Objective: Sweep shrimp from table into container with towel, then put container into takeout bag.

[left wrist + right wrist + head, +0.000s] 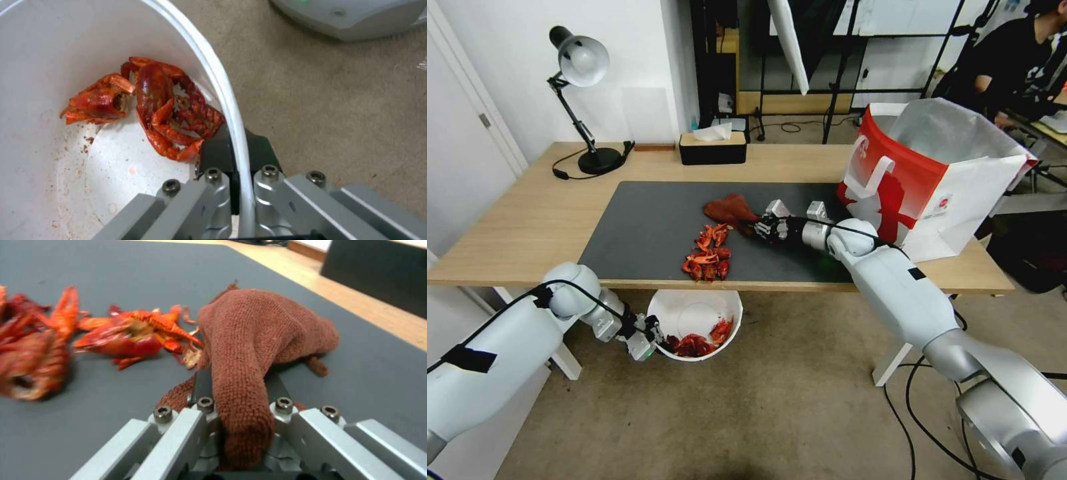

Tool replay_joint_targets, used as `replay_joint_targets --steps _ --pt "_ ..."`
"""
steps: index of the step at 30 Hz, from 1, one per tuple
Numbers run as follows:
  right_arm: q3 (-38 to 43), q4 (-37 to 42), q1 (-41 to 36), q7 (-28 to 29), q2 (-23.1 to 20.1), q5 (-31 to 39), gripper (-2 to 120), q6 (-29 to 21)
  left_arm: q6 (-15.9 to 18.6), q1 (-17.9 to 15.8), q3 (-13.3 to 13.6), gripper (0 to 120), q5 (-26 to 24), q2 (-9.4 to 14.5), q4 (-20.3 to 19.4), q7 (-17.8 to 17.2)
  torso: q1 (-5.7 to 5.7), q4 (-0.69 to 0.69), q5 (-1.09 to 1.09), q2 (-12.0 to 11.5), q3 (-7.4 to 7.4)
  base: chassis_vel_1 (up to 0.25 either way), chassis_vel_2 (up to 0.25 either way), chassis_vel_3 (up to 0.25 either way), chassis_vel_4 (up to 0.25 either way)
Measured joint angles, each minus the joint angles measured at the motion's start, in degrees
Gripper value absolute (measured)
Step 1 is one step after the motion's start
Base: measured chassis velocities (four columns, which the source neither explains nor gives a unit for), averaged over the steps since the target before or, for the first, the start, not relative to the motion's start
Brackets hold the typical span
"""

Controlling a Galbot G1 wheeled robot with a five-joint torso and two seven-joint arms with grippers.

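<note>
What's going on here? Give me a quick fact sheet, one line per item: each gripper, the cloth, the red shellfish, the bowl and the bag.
left gripper: below the table's near edge, clamped on the container's rim
right gripper: over the mat, shut on the towel
towel: bunched on the mat, beside the shrimp
shrimp: pile near the table edge above the container; some already inside it
container: white bowl held under the edge
takeout bag: standing open on the table's right end
</note>
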Motion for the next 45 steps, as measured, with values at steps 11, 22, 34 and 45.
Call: replay_joint_targets --steps 11,22,34,45 --pt "-0.38 4.12 -3.07 -2.31 -1.35 0.15 5 0.39 0.06 -0.59 0.34 0 -0.13 -0.32 0.34 0.07 0.00 -0.01 0.00 0.00 0.00 0.000 0.000 0.000 0.000" --pt "-0.49 8.35 -5.95 -3.68 -3.22 0.96 5 0.60 0.17 -1.51 1.00 0 -0.20 -0.31 0.72 0.12 -0.01 0.00 0.01 0.00 0.00 0.000 0.000 0.000 0.000" --pt "-0.50 11.96 -8.18 -4.25 -4.66 1.23 5 0.42 0.27 -2.88 1.96 0 -0.24 -1.07 1.50 0.20 0.00 0.00 0.00 0.00 0.00 0.000 0.000 0.000 0.000" --pt "0.05 15.34 -10.35 -4.38 -6.10 1.44 5 0.28 0.31 -3.54 2.46 0 -0.35 -1.15 1.91 0.21 -0.01 0.00 0.00 0.00 0.01 0.000 0.000 0.000 0.000"
